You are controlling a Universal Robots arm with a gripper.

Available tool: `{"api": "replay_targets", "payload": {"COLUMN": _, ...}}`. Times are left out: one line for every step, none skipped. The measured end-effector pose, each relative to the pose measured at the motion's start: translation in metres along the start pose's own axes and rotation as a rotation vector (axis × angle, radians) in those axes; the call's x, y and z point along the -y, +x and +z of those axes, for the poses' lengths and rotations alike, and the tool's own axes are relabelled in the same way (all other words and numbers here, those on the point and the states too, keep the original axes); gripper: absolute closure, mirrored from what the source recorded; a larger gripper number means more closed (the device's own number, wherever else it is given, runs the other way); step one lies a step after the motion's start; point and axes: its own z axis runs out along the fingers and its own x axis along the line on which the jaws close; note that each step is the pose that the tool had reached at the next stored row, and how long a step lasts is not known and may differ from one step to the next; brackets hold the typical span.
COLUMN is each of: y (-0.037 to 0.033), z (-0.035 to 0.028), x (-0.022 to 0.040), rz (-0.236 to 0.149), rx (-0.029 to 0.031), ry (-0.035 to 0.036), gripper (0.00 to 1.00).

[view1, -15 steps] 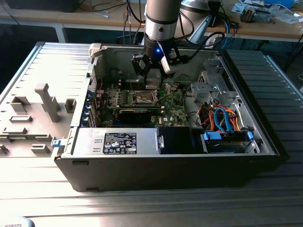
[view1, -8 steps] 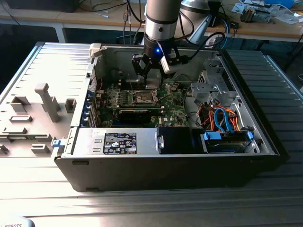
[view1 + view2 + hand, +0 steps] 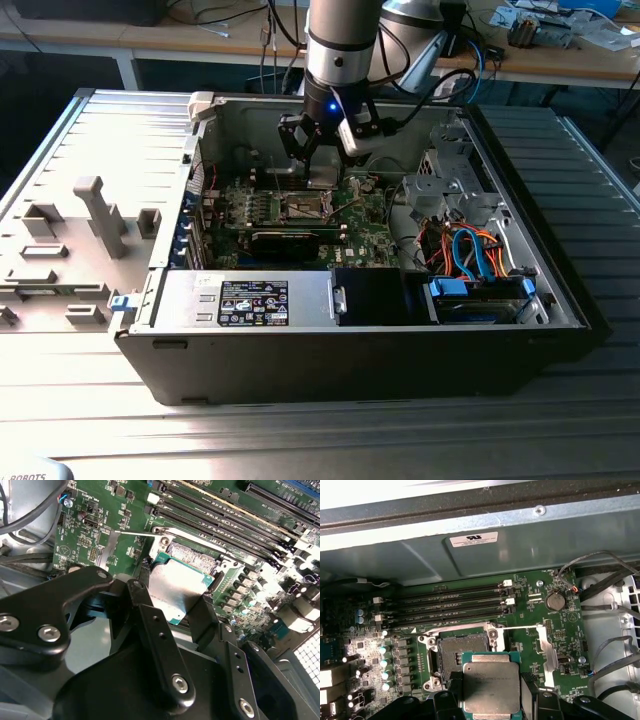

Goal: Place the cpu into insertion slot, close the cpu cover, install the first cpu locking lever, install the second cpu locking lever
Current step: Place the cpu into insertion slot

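1. The arm (image 3: 340, 50) reaches down from the far side into an open computer case (image 3: 350, 350), which lies on a ribbed grey surface (image 3: 100, 120).
2. The hand (image 3: 323, 162) pinches the cpu (image 3: 490, 685) by two opposite edges. In the first wrist view, black fingers (image 3: 446, 701) press against either side of the chip, and its silver-grey face is turned up.
3. The cpu hangs above the green board (image 3: 530, 645). It is over one edge of the insertion slot (image 3: 461, 655) and is not seated in it.
4. The insertion slot is uncovered, with its dark square bed bare inside the silver rim.
5. The cpu cover (image 3: 548, 655), a thin silver plate, is swung up off the slot and stands just beside it, apart from the chip.
6. A thin lever rod (image 3: 520, 627) runs from a corner of the slot's rim across to the top of that plate.
7. Long black memory slots (image 3: 450, 602) lie in parallel rows on the far side of the slot, and a round coin cell (image 3: 553, 600) sits near their end.
8. In the exterior view, a grey drive cage (image 3: 450, 175) stands inside the case on the exterior view's right. Orange and blue cables (image 3: 470, 250) are bundled nearer the camera.
9. Grey blocks (image 3: 95, 210) of several shapes stand on the surface at the exterior view's left, close beside the case.
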Motion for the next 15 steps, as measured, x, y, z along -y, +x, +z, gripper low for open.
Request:
{"api": "replay_targets", "payload": {"y": 0.0, "z": 0.0, "x": 0.0, "rz": 0.002, "rx": 0.0002, "ry": 0.0005, "gripper": 0.46}}
{"api": "replay_targets", "payload": {"y": 0.0, "z": 0.0, "x": 0.0, "rz": 0.004, "rx": 0.0004, "ry": 0.0009, "gripper": 0.46}}
{"api": "replay_targets", "payload": {"y": 0.0, "z": 0.0, "x": 0.0, "rz": 0.006, "rx": 0.0006, "ry": 0.0012, "gripper": 0.46}}
{"api": "replay_targets", "payload": {"y": 0.0, "z": 0.0, "x": 0.0, "rz": 0.008, "rx": 0.0008, "ry": 0.0017, "gripper": 0.46}}
{"api": "replay_targets", "payload": {"y": 0.0, "z": 0.0, "x": 0.0, "rz": 0.01, "rx": 0.001, "ry": 0.0021, "gripper": 0.46}}
{"api": "replay_targets", "payload": {"y": 0.0, "z": 0.0, "x": 0.0, "rz": 0.013, "rx": 0.0013, "ry": 0.0027, "gripper": 0.46}}
{"api": "replay_targets", "payload": {"y": 0.0, "z": 0.0, "x": 0.0, "rz": 0.016, "rx": 0.0016, "ry": 0.0033, "gripper": 0.46}}
{"api": "replay_targets", "payload": {"y": 0.0, "z": 0.0, "x": 0.0, "rz": 0.018, "rx": 0.0018, "ry": 0.0036, "gripper": 0.46}}
{"api": "replay_targets", "payload": {"y": 0.0, "z": 0.0, "x": 0.0, "rz": 0.021, "rx": 0.0021, "ry": 0.0044, "gripper": 0.46}}
{"api": "replay_targets", "payload": {"y": 0.0, "z": 0.0, "x": 0.0, "rz": 0.023, "rx": 0.0023, "ry": 0.0048, "gripper": 0.46}}
{"api": "replay_targets", "payload": {"y": 0.0, "z": 0.0, "x": 0.0, "rz": 0.025, "rx": 0.0025, "ry": 0.0052, "gripper": 0.46}}
{"api": "replay_targets", "payload": {"y": 0.0, "z": 0.0, "x": 0.0, "rz": 0.027, "rx": 0.0027, "ry": 0.0055, "gripper": 0.46}}
{"api": "replay_targets", "payload": {"y": 0.0, "z": 0.0, "x": 0.0, "rz": 0.029, "rx": 0.0029, "ry": 0.0058, "gripper": 0.46}}
{"api": "replay_targets", "payload": {"y": 0.0, "z": 0.0, "x": 0.0, "rz": 0.03, "rx": 0.003, "ry": 0.006, "gripper": 0.46}}
{"api": "replay_targets", "payload": {"y": 0.0, "z": 0.0, "x": 0.0, "rz": 0.032, "rx": 0.0031, "ry": 0.0063, "gripper": 0.46}}
